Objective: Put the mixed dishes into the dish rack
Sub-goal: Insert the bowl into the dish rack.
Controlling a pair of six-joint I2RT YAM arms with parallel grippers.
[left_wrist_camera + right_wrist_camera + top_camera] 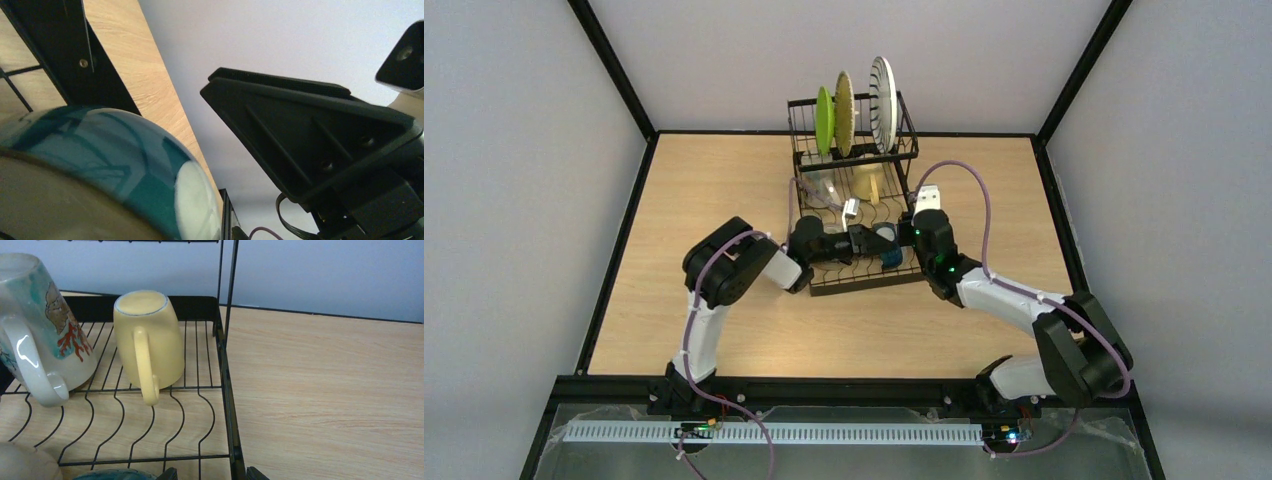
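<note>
Top external: blue-patterned bowl [890, 256] just beside L gripper [871, 240]

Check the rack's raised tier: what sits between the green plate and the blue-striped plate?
The woven bamboo plate, standing on edge in the dish rack between the green plate and the blue-striped plate. Seen in the top external view only.

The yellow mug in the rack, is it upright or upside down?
Upside down: the yellow mug shows its flat base on top, rim down on the dish rack wires.
</note>
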